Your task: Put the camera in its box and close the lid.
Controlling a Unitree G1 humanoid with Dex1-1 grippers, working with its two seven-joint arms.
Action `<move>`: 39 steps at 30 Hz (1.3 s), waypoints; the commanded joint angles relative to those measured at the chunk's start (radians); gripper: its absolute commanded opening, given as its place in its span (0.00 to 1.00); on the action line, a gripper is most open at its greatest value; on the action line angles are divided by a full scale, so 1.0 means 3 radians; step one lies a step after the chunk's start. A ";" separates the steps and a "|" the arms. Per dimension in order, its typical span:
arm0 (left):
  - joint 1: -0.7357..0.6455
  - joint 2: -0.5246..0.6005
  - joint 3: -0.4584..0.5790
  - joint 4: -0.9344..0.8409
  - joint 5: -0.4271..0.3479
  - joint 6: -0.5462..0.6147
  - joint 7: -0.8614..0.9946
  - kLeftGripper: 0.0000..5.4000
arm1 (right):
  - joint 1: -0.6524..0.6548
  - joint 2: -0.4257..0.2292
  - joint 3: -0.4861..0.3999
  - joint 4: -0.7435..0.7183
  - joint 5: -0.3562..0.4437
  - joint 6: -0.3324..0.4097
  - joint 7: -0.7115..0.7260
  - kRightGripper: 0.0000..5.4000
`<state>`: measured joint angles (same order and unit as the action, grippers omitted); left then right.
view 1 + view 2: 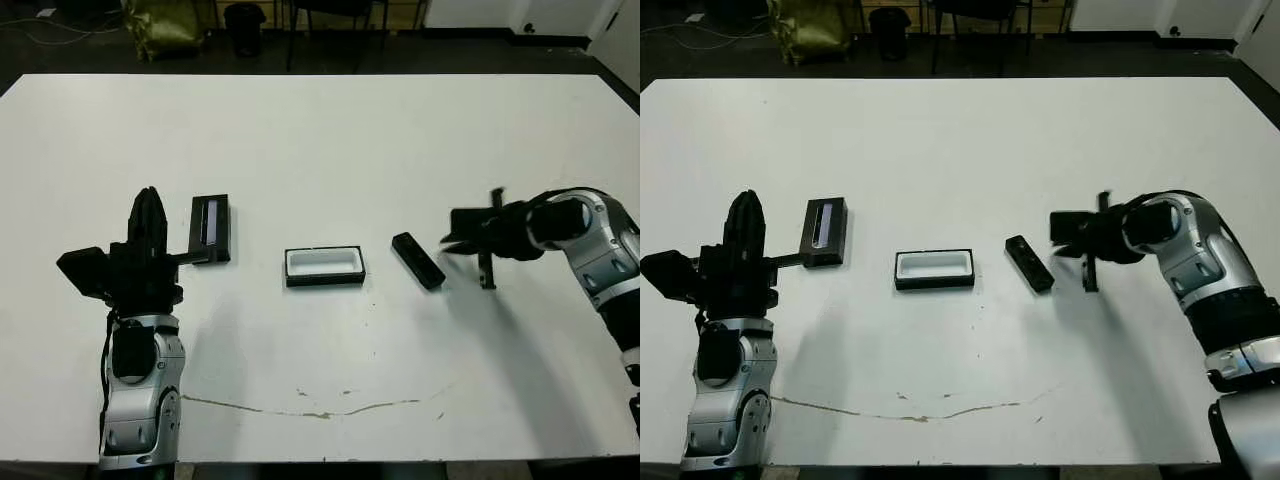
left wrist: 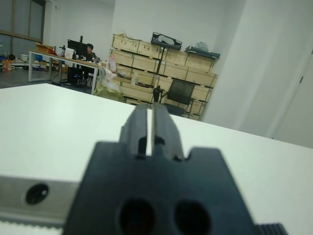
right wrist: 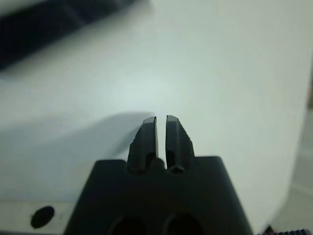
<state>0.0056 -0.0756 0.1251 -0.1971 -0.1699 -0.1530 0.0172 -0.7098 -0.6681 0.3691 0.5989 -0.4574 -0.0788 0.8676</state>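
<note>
The camera, a slim black bar, lies at an angle on the white table, right of centre. The box, a shallow black tray with white lining, stands open and empty just left of it. The lid, black with a pale stripe, lies flat further left. My left gripper stands shut beside the lid, fingers pointing forward, holding nothing. My right gripper is shut and hovers just right of the camera, pointing at it without touching. In the right wrist view the shut fingertips are over bare table, with a blurred dark shape at the upper left.
A thin brown scratch runs along the table near the front edge. Beyond the far edge are a dark floor, a yellowish bag and chair legs. The left wrist view shows stacked cardboard boxes and a person seated far off.
</note>
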 commanded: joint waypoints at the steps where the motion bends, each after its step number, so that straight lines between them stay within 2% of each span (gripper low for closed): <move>1: 0.0061 0.0026 0.0005 0.0043 0.0007 0.0026 -0.0007 0.00 | -0.0066 -0.0052 -0.0067 0.0177 -0.0145 0.0177 -0.0375 0.00; 4: 0.0058 0.0028 -0.0002 0.0043 0.0027 0.0028 -0.0002 0.00 | -0.0021 -0.0045 -0.0199 0.0143 -0.0098 0.0303 -0.0596 0.00; 7: 0.0055 0.0024 -0.0006 0.0036 0.0052 0.0039 0.0013 0.00 | 0.0206 -0.0080 -0.0439 -0.0226 0.0105 0.0129 -0.0813 0.00; 9: 0.0056 0.0016 -0.0008 0.0026 0.0059 0.0058 0.0028 0.00 | 0.0475 -0.0070 -0.0661 -0.0724 0.0333 0.0062 -0.0892 0.00; 12: 0.0059 0.0017 -0.0020 0.0013 0.0061 0.0091 0.0030 0.00 | 0.0936 0.0040 -0.0992 -0.1637 0.0886 0.0167 -0.0812 0.00; 15: 0.0059 0.0006 -0.0034 -0.0006 0.0050 0.0124 0.0033 0.00 | 0.1307 0.0203 -0.1175 -0.2350 0.1442 0.0507 -0.0738 0.00; 18: 0.0054 0.0009 -0.0038 0.0006 0.0046 0.0109 0.0024 0.00 | 0.1651 0.0430 -0.1280 -0.2713 0.1916 0.0636 -0.0767 0.00; 22: 0.0055 0.0015 -0.0040 0.0008 0.0066 0.0105 0.0036 0.00 | 0.1951 0.0603 -0.1339 -0.2935 0.2365 0.0913 -0.0779 0.00; 24: 0.0060 0.0014 -0.0040 -0.0009 0.0061 0.0136 0.0043 0.00 | 0.2107 0.0707 -0.1339 -0.2976 0.2453 0.0898 -0.0832 0.00; 29: 0.0060 0.0010 -0.0046 0.0004 0.0057 0.0113 0.0034 0.00 | 0.2410 0.0912 -0.1305 -0.2941 0.2458 0.0683 -0.0919 0.00; 33: 0.0064 0.0013 -0.0050 -0.0010 0.0049 0.0144 0.0035 0.00 | 0.2561 0.0984 -0.1290 -0.3046 0.2354 0.0852 -0.1165 0.00; 36: 0.0062 0.0015 -0.0045 0.0007 0.0044 0.0114 0.0024 0.00 | 0.2610 0.1036 -0.1271 -0.3077 0.2307 0.0937 -0.1323 0.06; 39: 0.0065 0.0016 -0.0044 0.0011 0.0047 0.0104 0.0021 0.00 | 0.2609 0.1060 -0.1258 -0.3073 0.2307 0.0991 -0.1384 0.18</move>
<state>0.0085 -0.0775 0.1082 -0.2028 -0.1595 -0.1309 0.0219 0.0577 -0.3492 -0.0133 -0.3247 0.2452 0.1936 0.4625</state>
